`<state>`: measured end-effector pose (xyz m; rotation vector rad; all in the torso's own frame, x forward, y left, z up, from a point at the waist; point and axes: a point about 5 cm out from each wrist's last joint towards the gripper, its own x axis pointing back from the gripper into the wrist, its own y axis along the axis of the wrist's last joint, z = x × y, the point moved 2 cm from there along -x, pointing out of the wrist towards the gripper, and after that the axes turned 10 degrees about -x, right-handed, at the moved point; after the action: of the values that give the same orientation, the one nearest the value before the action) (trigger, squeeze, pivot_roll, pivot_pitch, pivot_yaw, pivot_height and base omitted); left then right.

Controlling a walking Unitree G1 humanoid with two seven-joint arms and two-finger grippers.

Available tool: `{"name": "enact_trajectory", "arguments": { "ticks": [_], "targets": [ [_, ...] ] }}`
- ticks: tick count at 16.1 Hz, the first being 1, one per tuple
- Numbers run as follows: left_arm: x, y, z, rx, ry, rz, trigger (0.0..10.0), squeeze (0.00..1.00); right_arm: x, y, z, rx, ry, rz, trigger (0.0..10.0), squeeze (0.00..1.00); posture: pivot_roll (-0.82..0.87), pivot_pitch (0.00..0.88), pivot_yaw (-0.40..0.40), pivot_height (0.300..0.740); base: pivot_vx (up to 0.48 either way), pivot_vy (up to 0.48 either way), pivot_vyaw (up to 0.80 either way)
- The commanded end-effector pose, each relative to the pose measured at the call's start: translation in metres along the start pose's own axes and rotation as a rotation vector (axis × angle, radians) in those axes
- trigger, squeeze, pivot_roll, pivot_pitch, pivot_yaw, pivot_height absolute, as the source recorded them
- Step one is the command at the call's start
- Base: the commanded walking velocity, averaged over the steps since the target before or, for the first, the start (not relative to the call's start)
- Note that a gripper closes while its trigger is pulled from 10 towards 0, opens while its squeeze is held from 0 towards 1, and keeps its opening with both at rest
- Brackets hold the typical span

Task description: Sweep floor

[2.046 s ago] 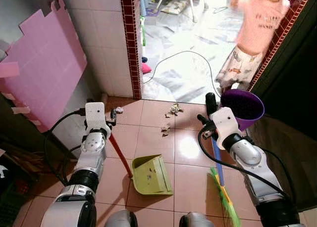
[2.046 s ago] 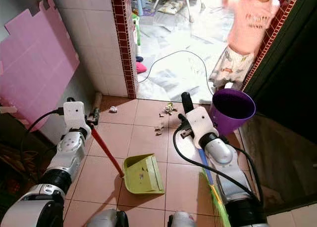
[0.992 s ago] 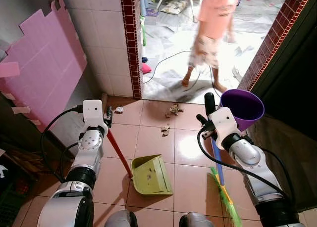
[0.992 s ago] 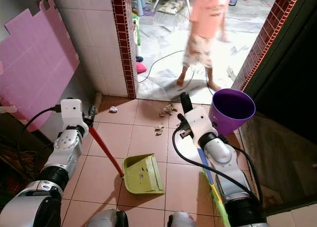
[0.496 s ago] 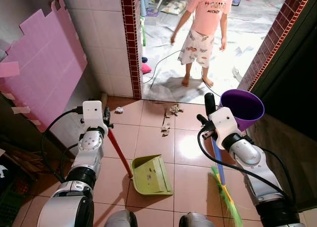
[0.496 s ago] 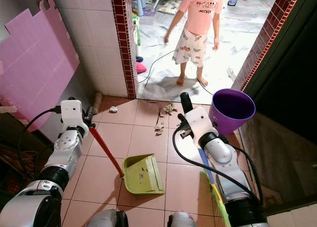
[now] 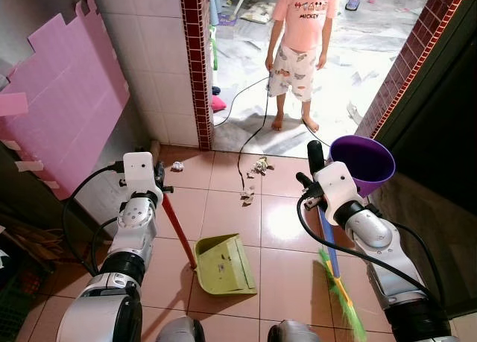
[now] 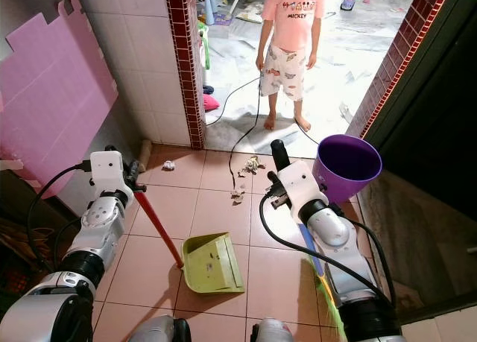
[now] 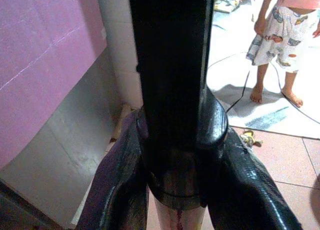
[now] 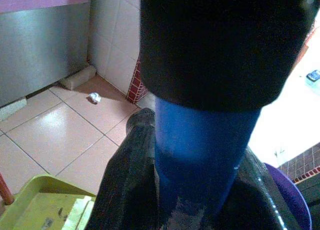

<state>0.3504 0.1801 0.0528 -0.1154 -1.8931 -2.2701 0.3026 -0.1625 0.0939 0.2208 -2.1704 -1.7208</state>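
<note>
**Sweep floor: holdings at this moment**

1. Left gripper: we log it clamped on the red handle of the dustpan; the left wrist view has both fingers hugging the shaft. The pan sits flat on the tile, mouth toward 3 o'clock.

2. Right gripper: wrapped tight round the blue stick of the broom. The stick's long axis runs from 12 down to 6, green bristles on the floor at about 5 o'clock from the pan.

3. Litter: two small scraps at 12 to 1 o'clock of the pan's mouth, near the doorway; a third crumpled bit lies at 11 o'clock by the wall.

4. Deciding relation (our judgement): the bristles lie behind the litter, so the broom must reach past the scraps and draw them toward 6, then 9, into the pan. The right arm is nearer.

5. Also present: a purple bucket, and a person standing in the doorway holding a cable that trails onto the tiles.
</note>
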Motion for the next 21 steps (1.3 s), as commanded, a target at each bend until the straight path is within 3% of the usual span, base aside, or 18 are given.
{"name": "enact_trajectory", "arguments": {
  "ticks": [1,6,11,14,17,20,21],
  "targets": [
    [-0.002,0.004,0.005,-0.036,0.014,-0.018,0.0,0.00,-0.003,0.011,-0.003,0.042,0.003,-0.036,10.0,0.00,-0.19,0.001,-0.001,0.740,0.000,0.000,0.00],
    [-0.001,0.005,0.004,-0.059,0.015,-0.039,0.0,0.00,-0.004,0.011,-0.003,0.044,0.000,-0.038,10.0,0.00,-0.19,0.000,0.001,0.740,0.000,0.000,0.00],
    [-0.001,0.022,-0.002,-0.073,0.001,-0.139,0.0,0.00,-0.004,0.011,-0.002,0.045,-0.003,-0.041,10.0,0.00,-0.18,0.000,0.002,0.740,0.000,0.000,0.00],
    [-0.004,0.042,-0.006,-0.071,-0.038,-0.214,0.0,0.00,-0.009,0.014,-0.004,0.042,-0.025,-0.061,10.0,0.00,-0.16,0.000,0.014,0.740,0.000,0.000,0.00],
    [-0.001,0.054,-0.004,-0.112,-0.079,-0.273,0.0,0.00,-0.018,0.024,-0.001,-0.010,-0.054,-0.113,10.0,0.00,-0.14,0.000,0.034,0.740,0.000,0.000,0.00],
    [0.006,0.053,-0.003,-0.144,-0.110,-0.279,0.0,0.00,-0.022,0.025,0.007,-0.056,-0.061,-0.145,10.0,0.00,-0.12,0.000,0.047,0.740,0.000,0.000,0.00],
    [0.009,0.052,-0.003,-0.127,-0.116,-0.255,6.7,0.00,-0.024,0.027,0.012,-0.078,-0.063,-0.162,10.0,0.00,-0.10,0.000,0.052,0.740,0.000,0.000,0.00]
  ]
}}
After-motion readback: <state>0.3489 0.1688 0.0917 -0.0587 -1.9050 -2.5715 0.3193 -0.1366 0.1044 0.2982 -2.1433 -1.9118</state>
